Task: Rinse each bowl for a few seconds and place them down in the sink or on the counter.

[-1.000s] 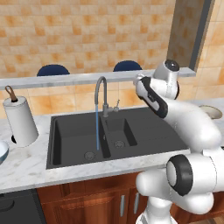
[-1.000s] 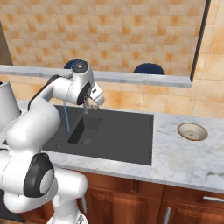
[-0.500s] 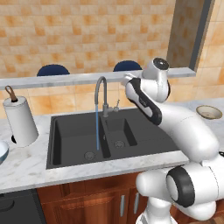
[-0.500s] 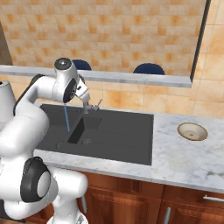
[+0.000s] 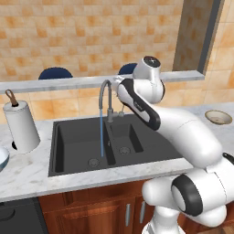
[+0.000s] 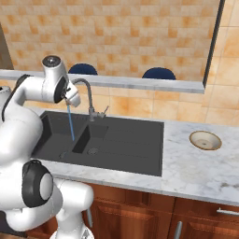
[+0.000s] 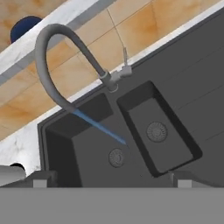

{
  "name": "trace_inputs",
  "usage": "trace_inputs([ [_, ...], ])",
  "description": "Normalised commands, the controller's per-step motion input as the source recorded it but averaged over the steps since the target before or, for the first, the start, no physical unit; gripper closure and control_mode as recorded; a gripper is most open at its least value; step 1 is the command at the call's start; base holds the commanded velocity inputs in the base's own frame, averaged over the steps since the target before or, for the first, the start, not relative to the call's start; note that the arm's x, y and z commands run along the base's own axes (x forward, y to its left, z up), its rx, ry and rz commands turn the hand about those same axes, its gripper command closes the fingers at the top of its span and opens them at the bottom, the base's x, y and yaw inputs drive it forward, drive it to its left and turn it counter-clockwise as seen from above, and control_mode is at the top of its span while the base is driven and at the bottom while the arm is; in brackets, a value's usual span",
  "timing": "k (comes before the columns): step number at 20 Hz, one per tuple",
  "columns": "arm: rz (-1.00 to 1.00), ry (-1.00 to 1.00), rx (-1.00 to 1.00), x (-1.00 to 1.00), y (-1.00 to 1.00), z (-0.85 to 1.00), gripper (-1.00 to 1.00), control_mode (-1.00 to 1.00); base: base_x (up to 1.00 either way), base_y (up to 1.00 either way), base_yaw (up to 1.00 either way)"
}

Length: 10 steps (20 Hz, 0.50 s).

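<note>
The tan-beige bowl (image 5: pixel 218 117) (image 6: pixel 205 140) sits upright on the counter (image 6: pixel 200 170) right of the sink (image 5: pixel 77 141) (image 6: pixel 121 144). The pale blue bowl (image 5: pixel 2 158) is on the counter at the far left, cut off by the frame edge. The grey tap (image 5: pixel 105 93) (image 6: pixel 87 91) (image 7: pixel 48 48) runs a thin blue stream into the large basin (image 7: pixel 87 151), close to the divider. My gripper (image 6: pixel 73 98) (image 7: pixel 111 177) hangs open and empty above the sink, beside the tap's spout, and points down at both basins.
A paper towel roll (image 5: pixel 20 126) stands on the counter left of the sink. A grey ledge (image 5: pixel 68 83) runs along the tiled wall, with two dark blue chair tops (image 5: pixel 55 73) (image 6: pixel 158 73) behind it. Wooden cabinet fronts (image 6: pixel 154 212) lie below the counter.
My arm has swung left, carrying the hand from right of the tap to beside its spout over the sink. The gripper stays open. The water keeps running.
</note>
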Motion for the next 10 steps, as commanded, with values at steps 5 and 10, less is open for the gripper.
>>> trace_inputs([
  [5,0.08,0.07,0.0,-0.07,0.57,0.0,-1.0,-1.0,0.0,0.0,0.0],
  [10,0.07,0.07,0.0,-0.01,0.62,-0.01,-1.0,-1.0,0.0,0.0,0.0],
])
